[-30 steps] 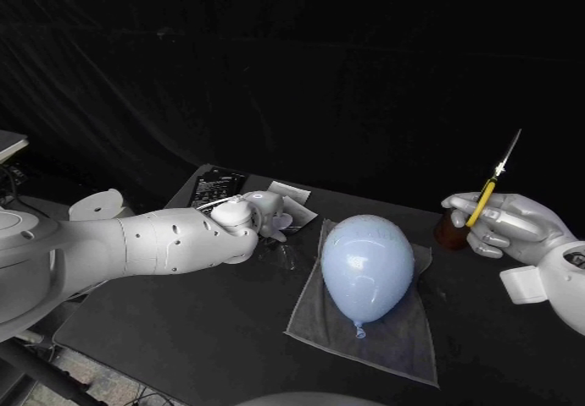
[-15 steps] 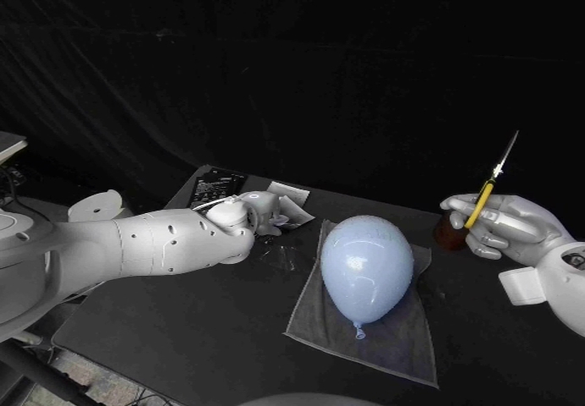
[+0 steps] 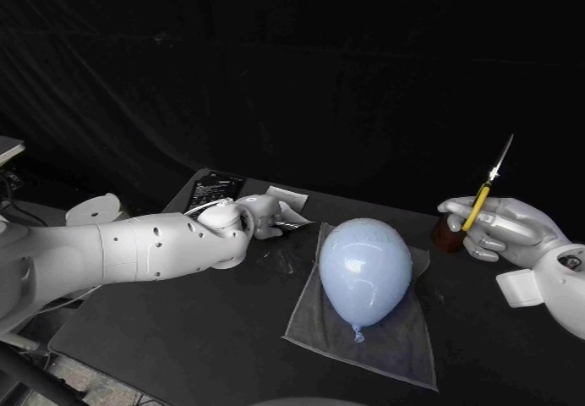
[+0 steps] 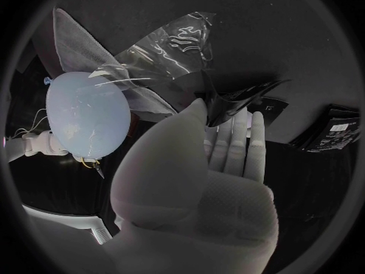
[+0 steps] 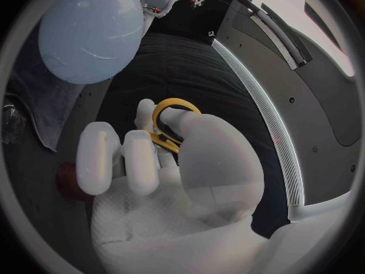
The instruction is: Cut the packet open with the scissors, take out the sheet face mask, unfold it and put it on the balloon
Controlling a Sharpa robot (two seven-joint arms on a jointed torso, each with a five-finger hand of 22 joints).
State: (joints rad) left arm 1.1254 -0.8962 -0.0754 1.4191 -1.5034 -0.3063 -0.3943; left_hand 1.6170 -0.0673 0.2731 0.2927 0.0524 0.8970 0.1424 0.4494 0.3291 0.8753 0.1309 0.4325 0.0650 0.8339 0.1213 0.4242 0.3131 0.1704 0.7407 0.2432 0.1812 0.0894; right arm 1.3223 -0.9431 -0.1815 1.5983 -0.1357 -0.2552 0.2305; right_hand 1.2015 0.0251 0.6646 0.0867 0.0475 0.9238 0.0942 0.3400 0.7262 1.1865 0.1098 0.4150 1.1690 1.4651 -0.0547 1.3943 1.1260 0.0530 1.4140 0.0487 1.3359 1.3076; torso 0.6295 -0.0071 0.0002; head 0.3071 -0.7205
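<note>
A pale blue balloon [image 3: 363,269] lies on a grey cloth [image 3: 396,347] in the middle of the table. My left hand [image 3: 254,216] is just left of the balloon's far end. It pinches the packet [image 4: 230,102], a dark piece with crinkled clear film [image 4: 163,52] hanging from it, between thumb and fingers [image 4: 237,141]. My right hand [image 3: 502,227] is raised to the right of the balloon and grips the yellow-handled scissors [image 3: 485,193], blades pointing up. Its fingers pass through the yellow loops [image 5: 172,112]. The balloon [image 5: 91,30] lies well away from that hand.
A black box [image 3: 217,184] and a white card [image 3: 284,193] lie at the back left, behind my left hand. A small brown object [image 3: 449,233] stands on the table beside my right hand. A black curtain closes off the back.
My left hand has risen a little with the packet. My right hand and the scissors have hardly moved.
</note>
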